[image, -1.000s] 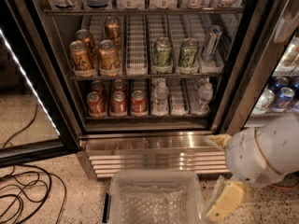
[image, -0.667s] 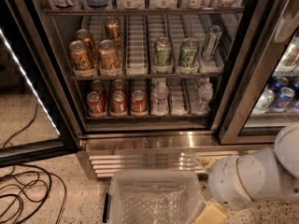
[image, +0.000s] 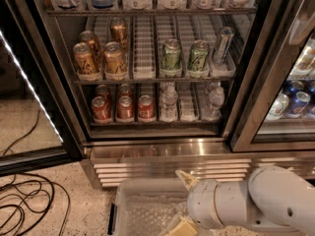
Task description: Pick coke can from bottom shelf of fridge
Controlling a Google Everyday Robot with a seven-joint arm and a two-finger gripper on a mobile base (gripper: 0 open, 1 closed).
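Note:
The fridge point(image: 162, 149) stands open in front of me, with black frames and a steel louvred base. On its bottom shelf point(image: 157, 124), three red coke cans point(image: 125, 107) stand in a front row at the left. More red cans stand behind them. My gripper point(image: 183, 204) is at the bottom of the view on the white arm point(image: 256, 203). It is low, in front of the fridge's grille and over a clear bin. It is well below and to the right of the coke cans and holds nothing that I can see.
Gold-brown cans point(image: 103, 58) and green cans point(image: 184, 57) fill the rack above. Water bottles point(image: 169, 102) stand right of the coke cans. A clear plastic bin point(image: 142, 208) sits on the floor. Black cables point(image: 22, 205) lie at the left. The closed glass door point(image: 275, 82) is at the right.
The white arm and gripper have swung leftward and lower across the bottom of the view, now over the bin. The cans have not moved.

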